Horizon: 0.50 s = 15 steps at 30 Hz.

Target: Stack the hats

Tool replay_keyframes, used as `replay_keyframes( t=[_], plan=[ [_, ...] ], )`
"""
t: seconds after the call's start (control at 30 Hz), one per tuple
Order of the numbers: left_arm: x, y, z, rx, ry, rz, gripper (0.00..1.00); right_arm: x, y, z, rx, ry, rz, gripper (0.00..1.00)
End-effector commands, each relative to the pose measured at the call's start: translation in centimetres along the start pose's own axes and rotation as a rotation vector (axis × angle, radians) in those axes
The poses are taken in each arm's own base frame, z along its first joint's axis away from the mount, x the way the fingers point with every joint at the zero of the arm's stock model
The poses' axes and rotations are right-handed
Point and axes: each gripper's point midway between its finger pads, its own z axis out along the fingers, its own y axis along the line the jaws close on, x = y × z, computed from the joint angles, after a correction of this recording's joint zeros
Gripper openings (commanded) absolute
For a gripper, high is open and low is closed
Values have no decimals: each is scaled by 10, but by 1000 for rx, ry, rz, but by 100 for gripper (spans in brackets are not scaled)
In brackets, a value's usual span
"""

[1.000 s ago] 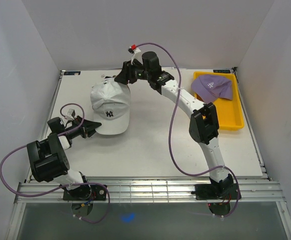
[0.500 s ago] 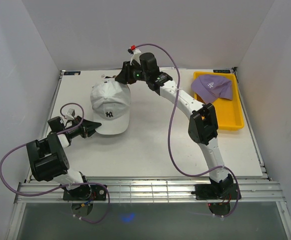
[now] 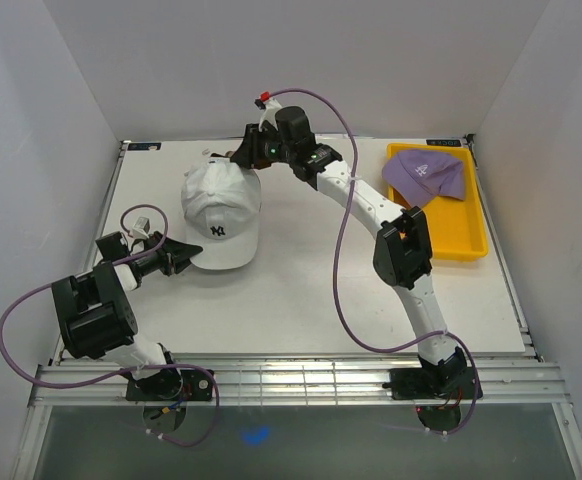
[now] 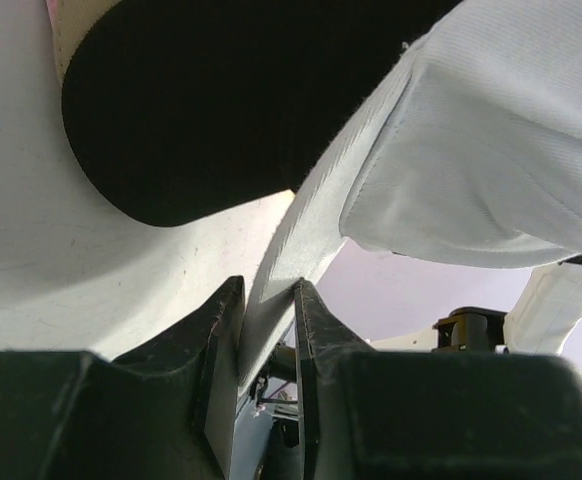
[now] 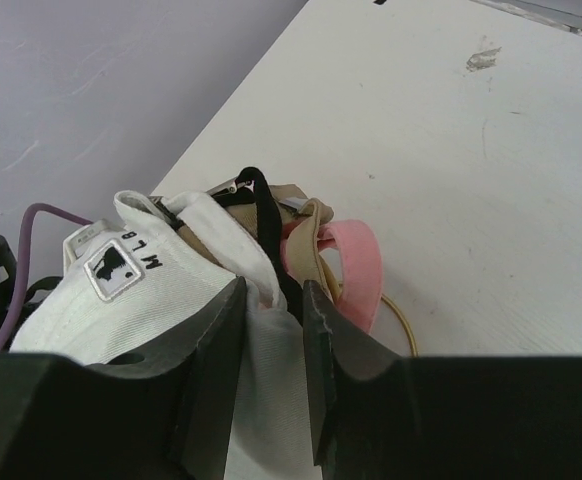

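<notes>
A white cap with a dark logo (image 3: 221, 205) lies on top of a pile of caps at the table's back left. My left gripper (image 3: 185, 261) is shut on its brim edge (image 4: 306, 225). The black cap's brim (image 4: 211, 100) shows beneath it. My right gripper (image 3: 239, 160) is shut on the white cap's back fabric (image 5: 261, 350). The black (image 5: 267, 215), tan (image 5: 311, 228) and pink (image 5: 356, 262) cap straps bunch behind the jaws. A purple cap (image 3: 426, 172) lies in the yellow tray (image 3: 468, 245) at the back right.
White walls close in the table on the left, back and right. The right arm (image 3: 371, 205) stretches diagonally across the middle of the table. Purple cables loop beside both arms.
My right gripper has tilted slightly with the white cap's back in it. The left gripper has stayed put on the brim.
</notes>
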Motion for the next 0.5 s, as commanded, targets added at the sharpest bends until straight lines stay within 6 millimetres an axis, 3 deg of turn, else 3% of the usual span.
replay_keyframes(
  t=[0.0,0.47],
  plan=[
    [-5,47,1,-191,-81,-80,2,73,-58,11,176,179,53,34],
    [-7,45,0,-192,-87,-75,4,116,-78,15,192,292,142,31]
  ],
)
